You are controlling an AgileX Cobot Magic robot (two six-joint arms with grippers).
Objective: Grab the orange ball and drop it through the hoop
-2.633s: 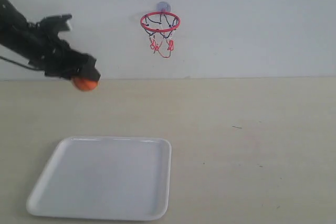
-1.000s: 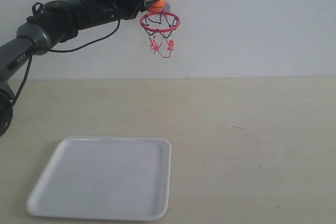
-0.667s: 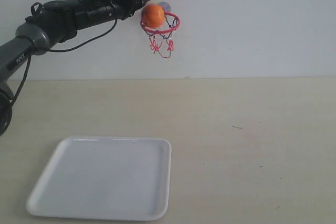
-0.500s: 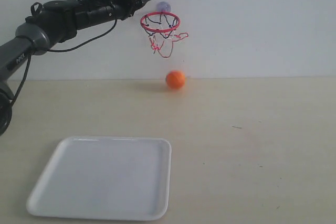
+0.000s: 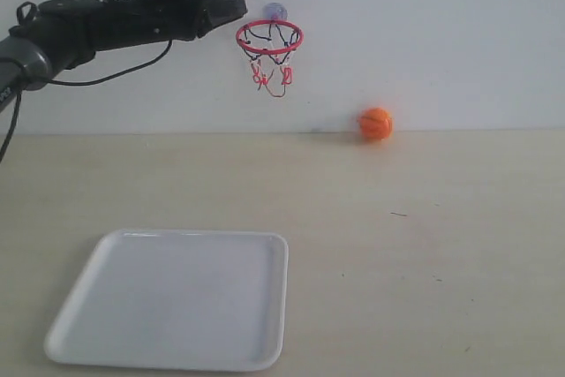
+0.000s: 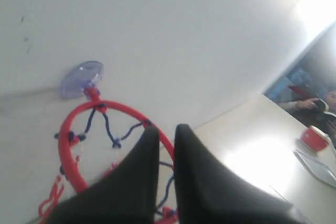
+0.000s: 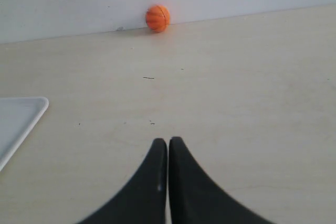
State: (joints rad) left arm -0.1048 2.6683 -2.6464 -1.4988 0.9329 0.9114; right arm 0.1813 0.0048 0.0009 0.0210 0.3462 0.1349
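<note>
- The orange ball [image 5: 375, 124] sits on the tabletop [image 5: 424, 245] right at the foot of the wall [image 5: 441, 33]. It is well to the right of the hoop [image 5: 269, 50] and held by nothing.
- The left gripper [image 5: 237, 8] is raised just beside the hoop's red ring, its jaws drawn narrow with nothing between them.
- The right gripper [image 7: 168, 141] hangs low over the tabletop with its jaws pressed together and empty, the ball far ahead of it.
- An empty gripper level with the ring and a free ball below fit a drop already made (though nothing here shows whether the ball went through the ring).
- If it did go through, nothing is left to do; if not, the ball must be fetched from the wall and carried up again.
- The white tray [image 5: 177, 297] at the front holds nothing.
</note>
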